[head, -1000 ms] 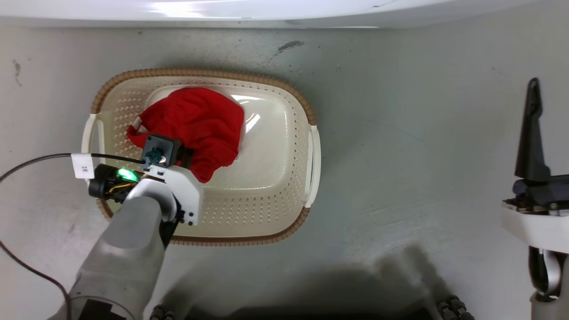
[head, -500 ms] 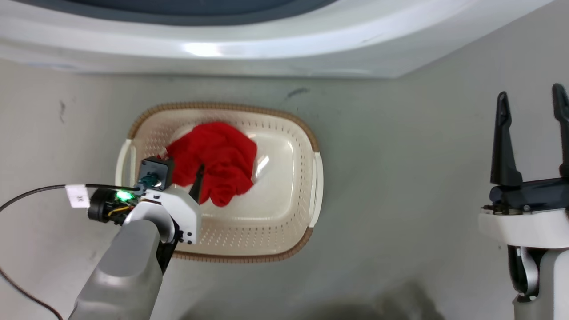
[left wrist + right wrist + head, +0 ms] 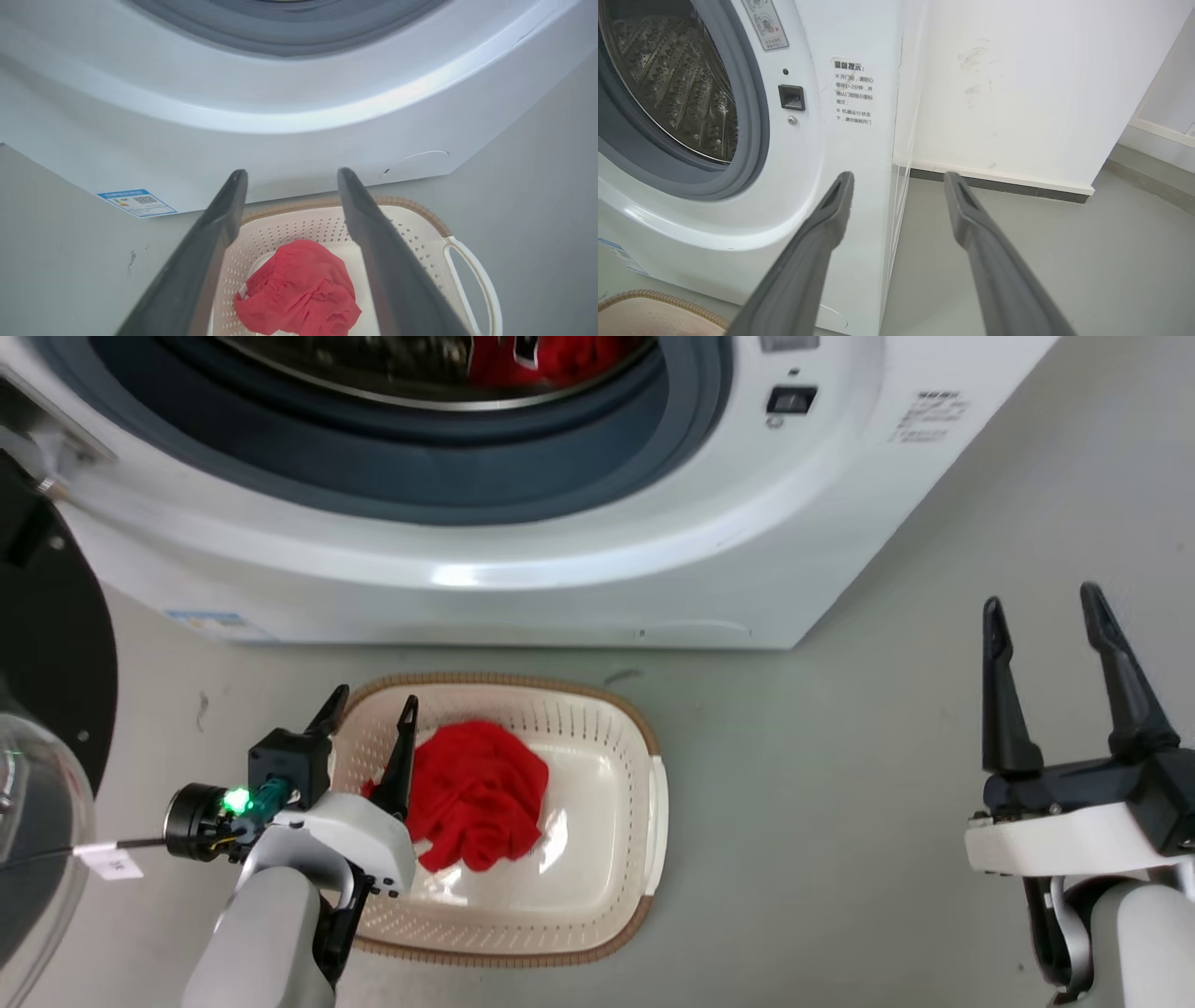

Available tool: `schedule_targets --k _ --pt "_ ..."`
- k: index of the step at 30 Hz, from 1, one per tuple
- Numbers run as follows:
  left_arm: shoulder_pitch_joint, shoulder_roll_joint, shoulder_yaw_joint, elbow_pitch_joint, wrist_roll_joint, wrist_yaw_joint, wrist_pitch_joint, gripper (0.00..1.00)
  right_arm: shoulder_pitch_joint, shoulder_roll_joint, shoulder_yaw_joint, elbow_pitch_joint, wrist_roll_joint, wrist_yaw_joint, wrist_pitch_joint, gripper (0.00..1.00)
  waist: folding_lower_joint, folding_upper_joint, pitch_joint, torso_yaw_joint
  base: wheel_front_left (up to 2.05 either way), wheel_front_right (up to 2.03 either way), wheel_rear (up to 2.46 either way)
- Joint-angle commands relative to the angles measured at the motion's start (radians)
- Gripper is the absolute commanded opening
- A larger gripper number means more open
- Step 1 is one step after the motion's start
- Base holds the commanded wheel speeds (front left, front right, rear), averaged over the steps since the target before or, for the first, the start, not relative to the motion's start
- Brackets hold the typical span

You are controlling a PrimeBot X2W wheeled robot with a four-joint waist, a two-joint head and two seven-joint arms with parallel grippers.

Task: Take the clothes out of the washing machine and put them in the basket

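**Left pincer up and empty, one garment in the basket**

The head camera has tilted up since a second ago. Then it looked straight down on the basket; now the washing machine [image 3: 597, 560] takes the upper half of the frame. The left pincer [image 3: 372, 702] was buried in the red garment [image 3: 481, 793] a second ago. It now stands clear above it, released and holding nothing, over the upper left rim of the basket [image 3: 523, 681]. The garment lies crumpled in the left half of the basket, in the lower middle of the frame. More red clothes [image 3: 579, 355] show inside the drum [image 3: 682, 84] at the top edge. The right pincer [image 3: 1041, 599] showed only one finger before. It now shows both fingers, spread apart and empty, at the right of the frame, well apart from the basket.

The basket sits on a grey, scuffed floor [image 3: 822, 803], just in front of the machine's base. The machine's door [image 3: 47, 644] hangs open at the left edge. In the right wrist view a white wall [image 3: 1017, 93] with a dark skirting board [image 3: 999, 182] runs behind the machine.
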Motion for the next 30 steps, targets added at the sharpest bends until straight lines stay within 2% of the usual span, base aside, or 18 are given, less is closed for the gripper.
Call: schedule_targets --k 1,7,15,19,30 --pt "0.019 -0.004 0.011 -0.026 0.009 -0.005 -0.003 1.0 0.013 0.0 0.0 0.005 0.007 -0.001 -0.002 1.0 0.0001 -0.0001 -0.04 -0.004 0.0 0.0 0.0" --pt "0.049 -0.006 0.024 -0.1 0.03 -0.019 -0.003 1.0 0.026 0.0 -0.006 0.017 0.024 -0.001 -0.002 1.0 0.0001 -0.0001 -0.065 -0.016 0.0 0.0 0.0" --pt "-0.041 0.05 -0.016 -0.132 0.0 -0.032 -0.003 1.0 0.029 0.0 -0.001 0.025 0.059 -0.001 -0.002 1.0 0.0001 -0.0001 -0.046 -0.076 0.0 0.0 0.0" --pt "-0.155 0.108 -0.086 -0.107 -0.067 -0.033 0.018 1.0 0.016 0.0 0.008 0.019 0.067 -0.001 -0.002 1.0 0.0001 -0.0001 -0.003 -0.121 0.0 0.0 0.0" --pt "-0.568 0.291 -0.178 -0.035 -0.239 -0.033 0.389 1.0 -0.025 0.0 0.03 -0.001 0.138 -0.001 -0.002 1.0 0.0001 -0.0001 0.169 -0.287 0.0 0.0 0.0"
